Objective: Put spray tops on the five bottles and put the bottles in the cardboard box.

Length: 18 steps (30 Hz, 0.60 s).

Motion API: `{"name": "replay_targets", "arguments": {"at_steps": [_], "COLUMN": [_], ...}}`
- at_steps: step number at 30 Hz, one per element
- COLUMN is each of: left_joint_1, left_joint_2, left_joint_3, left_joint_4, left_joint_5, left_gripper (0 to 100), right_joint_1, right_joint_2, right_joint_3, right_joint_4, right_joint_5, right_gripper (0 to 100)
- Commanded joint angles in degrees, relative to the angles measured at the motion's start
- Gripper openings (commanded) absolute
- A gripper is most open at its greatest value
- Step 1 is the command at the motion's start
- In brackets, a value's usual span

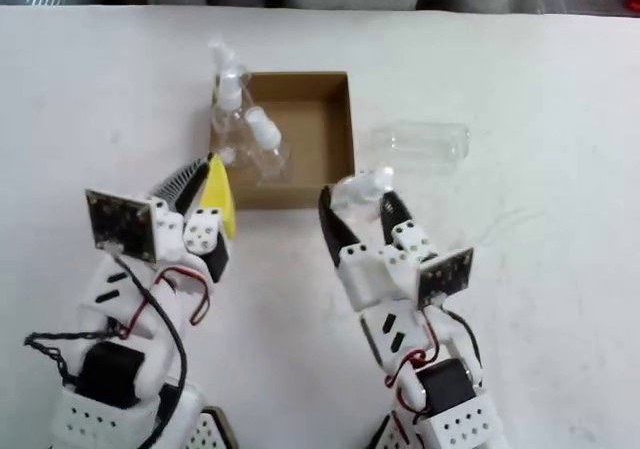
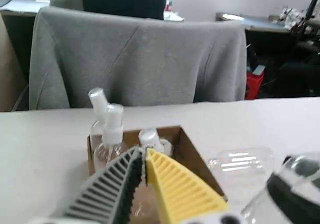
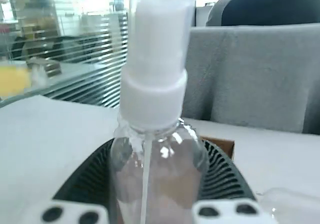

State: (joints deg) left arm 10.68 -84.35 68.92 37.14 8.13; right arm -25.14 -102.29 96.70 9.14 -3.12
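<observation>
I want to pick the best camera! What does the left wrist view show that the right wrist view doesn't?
Left wrist view: bottles with spray tops sitting in the cardboard box, past the left gripper, grey and yellow, shut. Right wrist view: the right gripper clamped on the held bottle, its spray top on, a thin tube inside, window blinds behind. Both: the box, the white table, the grey cloth.

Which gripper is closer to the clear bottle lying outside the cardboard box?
Right. The right gripper, holding a spray-topped bottle, sits just short of the lying bottle; the left gripper is beyond the cardboard box.
</observation>
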Motion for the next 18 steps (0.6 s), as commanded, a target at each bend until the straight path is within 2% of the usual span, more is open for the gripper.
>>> {"name": "replay_targets", "arguments": {"at_steps": [1, 9, 16, 18], "left_joint_1": [-2.15, -4.88, -9.54, -11.47], "left_joint_2": [0.04, 0.04, 0.04, 0.04], "left_joint_3": [5.8, 19.78, 28.4, 28.48], "left_joint_4": [0.09, -4.31, -12.92, -13.19], "left_joint_5": [0.7, 0.7, 0.26, 0.26], "left_gripper": [2, 2, 2, 2], "right_joint_1": [2.07, 2.24, 2.07, 1.98], "right_joint_2": [-0.84, -0.75, -0.57, -0.04], "right_joint_3": [0.18, 0.0, -4.48, -6.15], "right_joint_4": [-6.99, -14.73, -15.43, -15.43], "right_joint_5": [4.84, 13.63, 14.07, 14.07], "right_gripper": [1.5, 1.5, 1.5, 1.5]}}
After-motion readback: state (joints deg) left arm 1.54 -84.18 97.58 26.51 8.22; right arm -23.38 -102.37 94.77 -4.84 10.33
